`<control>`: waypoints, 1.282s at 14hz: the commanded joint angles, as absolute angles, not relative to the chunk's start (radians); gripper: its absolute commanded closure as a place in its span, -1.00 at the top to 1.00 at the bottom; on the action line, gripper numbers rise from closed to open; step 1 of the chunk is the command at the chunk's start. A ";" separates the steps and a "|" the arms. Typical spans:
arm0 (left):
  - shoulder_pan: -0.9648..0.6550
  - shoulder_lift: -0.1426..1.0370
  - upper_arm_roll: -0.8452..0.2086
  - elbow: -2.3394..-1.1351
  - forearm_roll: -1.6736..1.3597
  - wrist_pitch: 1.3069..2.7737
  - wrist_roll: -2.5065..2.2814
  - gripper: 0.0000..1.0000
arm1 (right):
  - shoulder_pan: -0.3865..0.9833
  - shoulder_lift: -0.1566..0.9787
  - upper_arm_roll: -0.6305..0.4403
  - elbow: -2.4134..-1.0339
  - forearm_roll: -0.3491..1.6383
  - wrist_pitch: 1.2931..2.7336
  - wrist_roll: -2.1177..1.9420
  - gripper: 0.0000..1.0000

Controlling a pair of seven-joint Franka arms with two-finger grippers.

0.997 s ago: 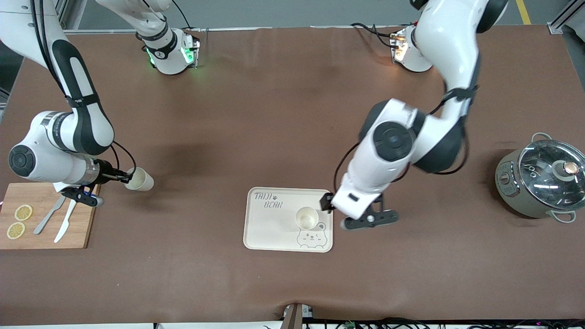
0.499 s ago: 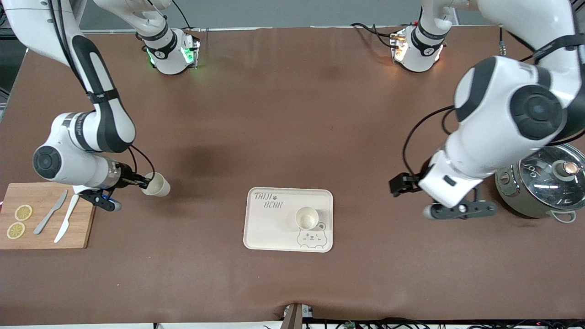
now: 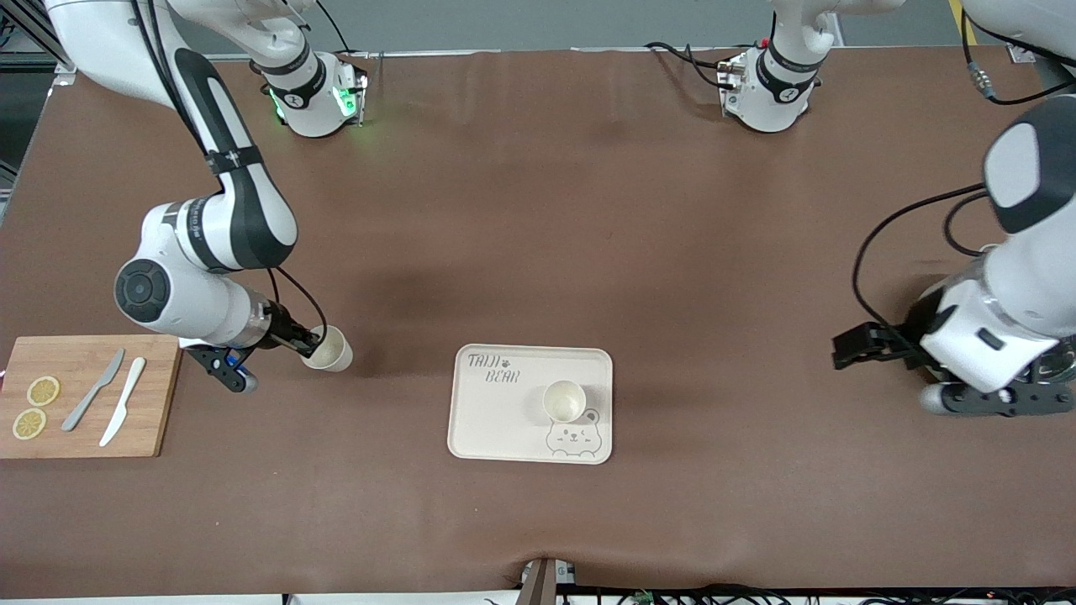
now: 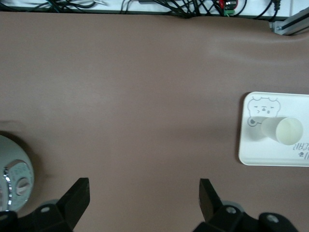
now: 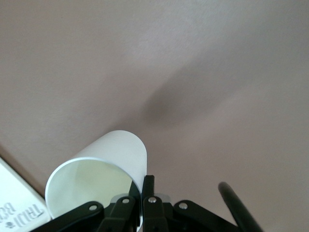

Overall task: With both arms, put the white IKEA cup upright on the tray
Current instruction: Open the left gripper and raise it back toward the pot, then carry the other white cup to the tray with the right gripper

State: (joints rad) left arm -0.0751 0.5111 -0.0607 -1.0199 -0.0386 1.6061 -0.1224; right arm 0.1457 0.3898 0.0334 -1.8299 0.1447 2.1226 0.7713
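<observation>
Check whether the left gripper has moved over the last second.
Yes. The left gripper has pulled away from the tray toward the left arm's end of the table, and is now open by the pot.

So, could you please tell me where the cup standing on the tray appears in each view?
Front view: the cup stands upright on the tray, just above the bear face.
Left wrist view: cup at the frame's edge, on the tray.
Right wrist view: not in it.
Shared landmark: the tray's lettering.
</observation>
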 commanded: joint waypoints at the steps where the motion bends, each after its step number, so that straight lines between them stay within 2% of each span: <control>1: -0.031 0.482 -0.063 -1.046 -0.040 1.597 -0.062 1.00 | 0.187 0.423 0.026 -1.764 0.204 2.115 0.872 -1.00; 10: 0.006 0.486 -0.058 -1.046 -0.021 1.609 -0.026 1.00 | 0.370 0.600 0.023 -1.530 0.222 2.125 1.254 -1.00; 15: 0.021 0.466 -0.058 -1.048 -0.020 1.611 -0.031 1.00 | 0.425 0.667 0.021 -1.451 0.216 2.128 1.367 -1.00; 16: 0.029 0.444 -0.058 -1.067 -0.020 1.608 -0.031 1.00 | 0.429 0.676 0.021 -1.441 0.218 2.143 1.382 -1.00; 18: 0.028 0.359 -0.061 -1.185 -0.021 1.633 -0.035 1.00 | 0.440 0.695 0.023 -1.437 0.219 2.198 1.396 -1.00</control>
State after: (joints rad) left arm 0.0237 0.4723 -0.0571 -1.0426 -0.0361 1.6077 -0.0321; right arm 0.4217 0.6562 0.0321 -1.4831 0.2120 2.1724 1.3661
